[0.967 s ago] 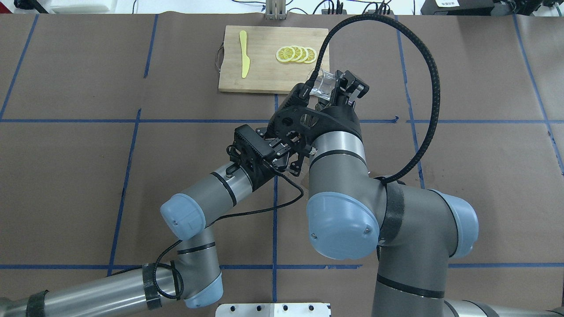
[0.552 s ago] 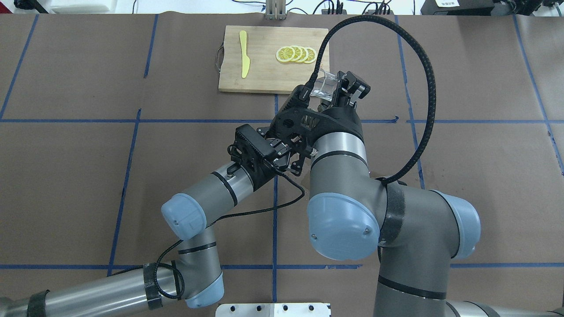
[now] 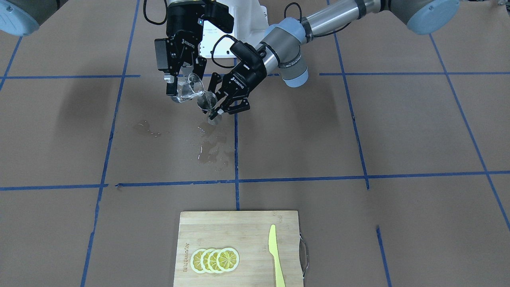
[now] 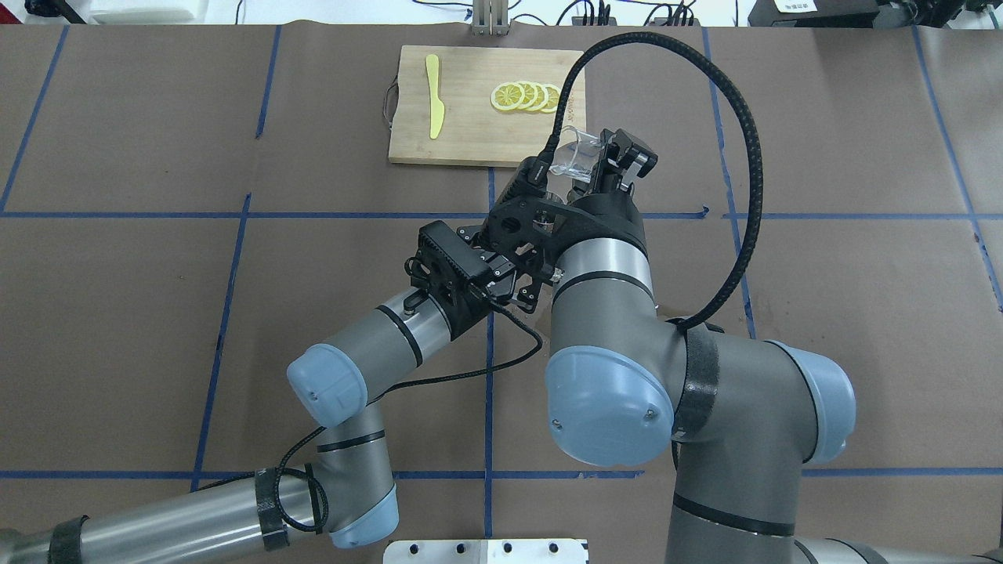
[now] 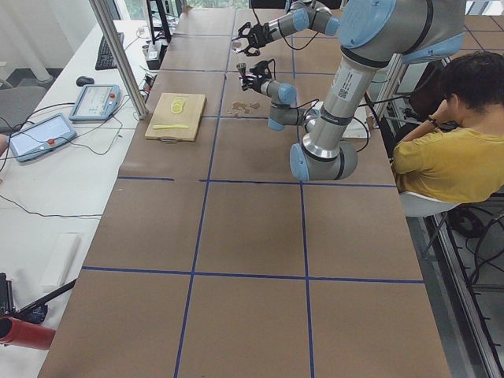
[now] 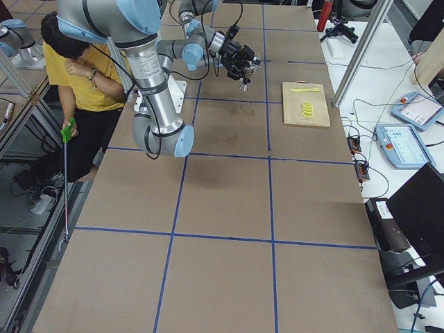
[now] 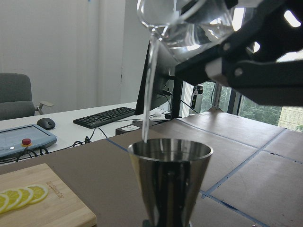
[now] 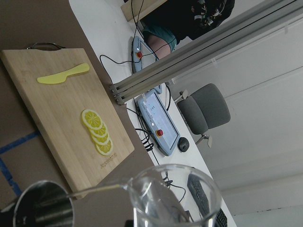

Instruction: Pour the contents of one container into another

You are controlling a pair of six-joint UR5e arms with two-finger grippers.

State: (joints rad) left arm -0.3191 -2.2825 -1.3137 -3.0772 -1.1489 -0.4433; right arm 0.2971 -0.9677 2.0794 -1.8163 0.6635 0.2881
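1. Overhead: since a second ago the right gripper [image 4: 597, 160] has tipped the glass [image 4: 574, 153] slightly further, and its cable [image 4: 751, 157] has swung inward. The left arm has barely shifted. The fingers pinch the glass by its sides. The jigger is hidden under the right wrist here.
2. Front-facing: the glass hangs tilted in the air, its lip just above the jigger [image 3: 209, 107]. The left gripper [image 3: 224, 108] is closed on the jigger's lower half, near the middle tape line. Wet patches [image 3: 211, 151] darken the table beside them, so some water has missed.
3. Left wrist: a thin stream [image 7: 149, 90] drops from the lip to the left edge of the jigger's rim. How much lands inside I cannot tell. Water remains in the glass.
4. Right wrist: the stream shows as a fine line reaching the jigger's mouth.
5. Side views: both grippers are too small to judge.
6. Progress: the pour looks to be underway. What is left is emptying the glass, levelling it and setting both down.
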